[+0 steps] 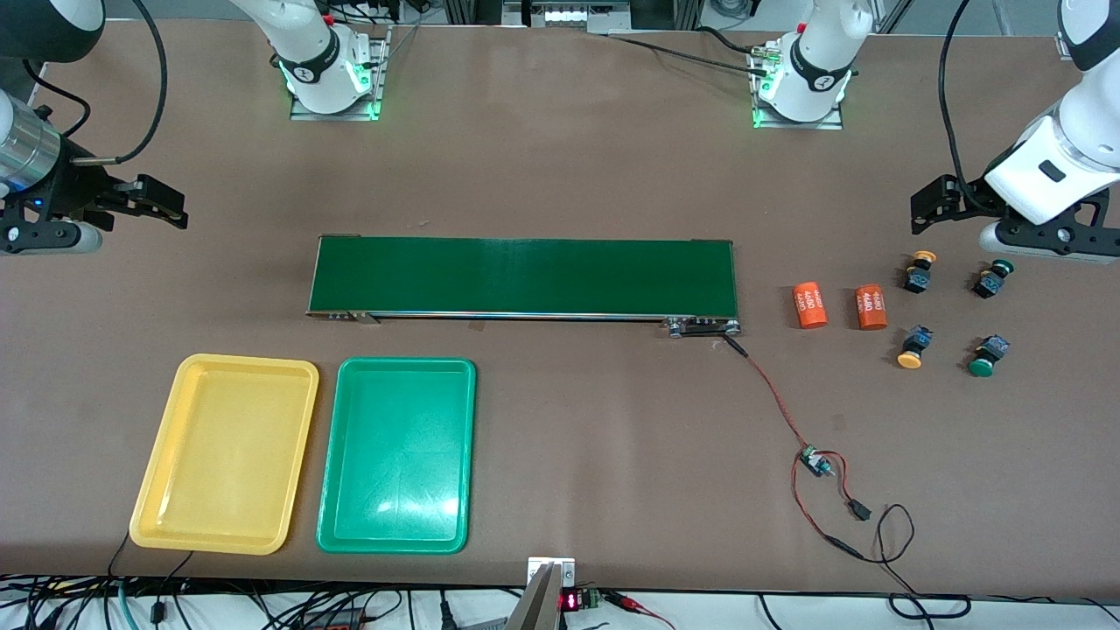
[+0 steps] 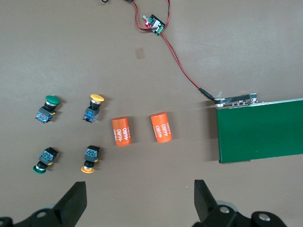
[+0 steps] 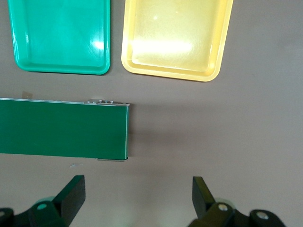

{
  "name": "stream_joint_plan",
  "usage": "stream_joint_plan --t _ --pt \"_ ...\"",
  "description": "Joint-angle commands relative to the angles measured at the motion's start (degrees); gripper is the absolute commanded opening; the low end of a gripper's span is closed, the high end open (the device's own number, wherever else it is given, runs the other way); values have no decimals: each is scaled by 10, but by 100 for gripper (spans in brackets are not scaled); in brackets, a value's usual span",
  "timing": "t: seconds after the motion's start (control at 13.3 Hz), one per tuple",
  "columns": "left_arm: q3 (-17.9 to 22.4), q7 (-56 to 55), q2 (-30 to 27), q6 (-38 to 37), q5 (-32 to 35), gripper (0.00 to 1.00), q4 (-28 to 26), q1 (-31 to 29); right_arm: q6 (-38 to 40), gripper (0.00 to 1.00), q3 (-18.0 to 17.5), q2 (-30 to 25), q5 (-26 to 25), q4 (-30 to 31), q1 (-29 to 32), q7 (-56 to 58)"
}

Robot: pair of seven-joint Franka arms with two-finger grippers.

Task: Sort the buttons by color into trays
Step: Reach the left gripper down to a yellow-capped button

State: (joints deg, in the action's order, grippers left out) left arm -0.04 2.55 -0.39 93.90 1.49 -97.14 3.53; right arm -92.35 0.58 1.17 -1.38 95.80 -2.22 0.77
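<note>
Four buttons lie toward the left arm's end of the table: two yellow-capped (image 1: pixel 919 271) (image 1: pixel 913 347) and two green-capped (image 1: pixel 993 278) (image 1: pixel 986 355). The left wrist view shows the yellow ones (image 2: pixel 93 107) (image 2: pixel 90 159) and the green ones (image 2: pixel 47 108) (image 2: pixel 43 160). My left gripper (image 1: pixel 927 206) (image 2: pixel 140 203) hangs open over bare table beside them, holding nothing. The yellow tray (image 1: pixel 226 453) (image 3: pixel 170 74) and green tray (image 1: pixel 398 455) (image 3: pixel 61 70) lie empty side by side near the front camera, toward the right arm's end. My right gripper (image 1: pixel 162 203) (image 3: pixel 138 198) waits open and empty over that end.
A long dark-green belt (image 1: pixel 525 276) (image 2: pixel 260 130) (image 3: pixel 61 127) spans the table's middle. Two orange cylinders printed "4680" (image 1: pixel 810 304) (image 1: pixel 870 307) lie between the belt and the buttons. A red-and-black wire with a small board (image 1: pixel 814 461) runs from the belt toward the front edge.
</note>
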Motion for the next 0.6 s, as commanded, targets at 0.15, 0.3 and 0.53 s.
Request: stream_joint_plan --t 0.15,0.3,0.53 --pt "-6 -8 32 -19 11 100 33 -3 -6 100 0 -5 5 6 2 6" --pt "-5 -7 43 -25 4 100 48 -4 -6 100 0 -5 6 7 2 6" --pt "-6 -8 47 -38 4 100 52 2 -6 100 0 -5 5 6 1 5"
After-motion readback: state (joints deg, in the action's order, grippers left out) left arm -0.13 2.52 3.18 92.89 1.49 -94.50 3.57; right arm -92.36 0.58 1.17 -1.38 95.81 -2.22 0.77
